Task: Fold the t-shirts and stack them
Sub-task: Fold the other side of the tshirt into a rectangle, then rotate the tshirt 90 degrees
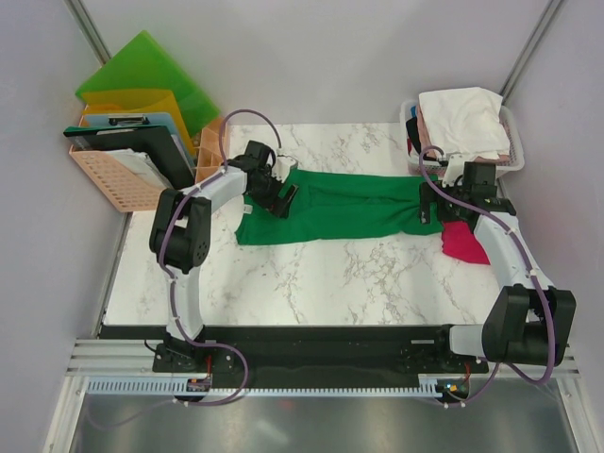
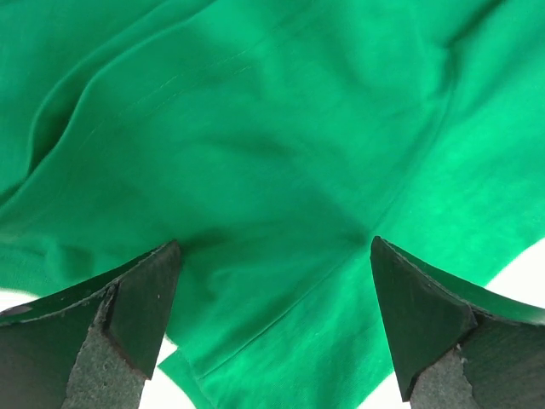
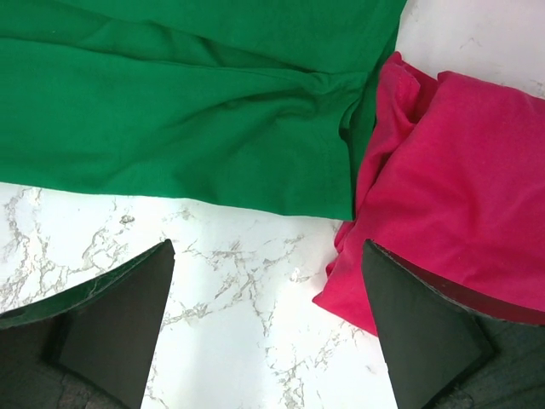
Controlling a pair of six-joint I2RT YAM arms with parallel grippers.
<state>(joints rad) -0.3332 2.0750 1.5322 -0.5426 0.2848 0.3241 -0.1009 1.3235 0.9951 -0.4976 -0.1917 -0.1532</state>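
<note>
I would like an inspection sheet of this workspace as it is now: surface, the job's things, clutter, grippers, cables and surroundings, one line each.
surface: white marble table top, grey-veined.
job's things: green t-shirt spread across the middle, creased; magenta t-shirt bunched at its right end, touching it; white cloth piled on a basket, far right.
clutter: orange crate with folders and a clipboard, far left.
grippers: left gripper open over the green t-shirt; right gripper open over the marble where the two shirts meet.
cables: purple cables run along both arms.
surroundings: grey walls.
</note>
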